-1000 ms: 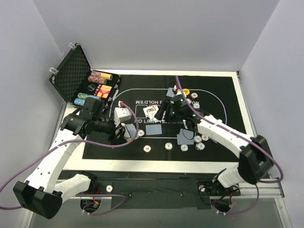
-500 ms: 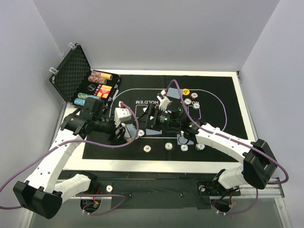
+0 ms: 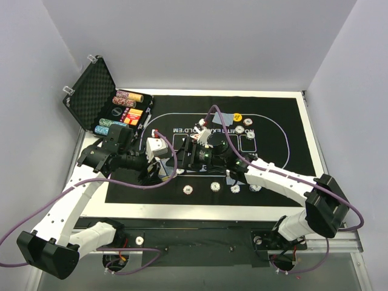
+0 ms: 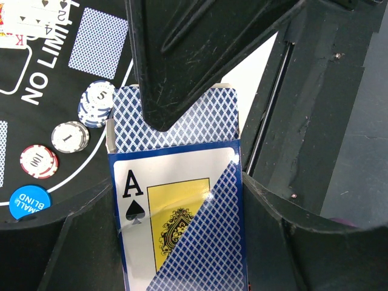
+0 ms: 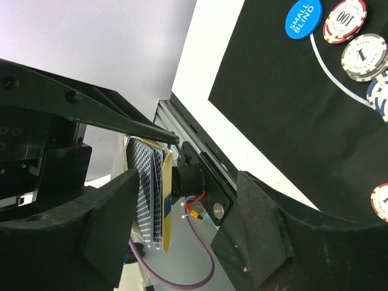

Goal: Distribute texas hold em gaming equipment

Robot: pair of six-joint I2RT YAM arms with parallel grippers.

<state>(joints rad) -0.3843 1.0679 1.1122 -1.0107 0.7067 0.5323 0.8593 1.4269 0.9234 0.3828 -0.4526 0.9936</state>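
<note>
Playing cards [image 4: 203, 118] are your job here. The deck sits in its open-topped card box [image 4: 176, 212], with blue diamond-patterned backs showing above the mouth. Your left gripper [image 4: 179, 242] is clamped tight on the sides of that box and holds it over the near left part of the felt mat [image 4: 36, 79]. Your right gripper [image 5: 188, 206] has its jaws apart and grips nothing. What looks like one of its fingers [image 4: 182, 60] lies over the exposed card tops. In its own wrist view the deck shows edge-on, just beside one finger. I'd judge you are at the draw, taking a card from the box to deal onto the mat. A face-down card [image 4: 100, 42], speckled poker chips [image 4: 70, 136] and the blue small blind button [image 4: 29, 200] already lie there. Next you need to close on one thin edge only and slide it out along the box's length, not across it. The cards look slick, glossy and flexible, and the box looks like thin cardboard that could buckle, so don't let your left hold slacken.
</note>
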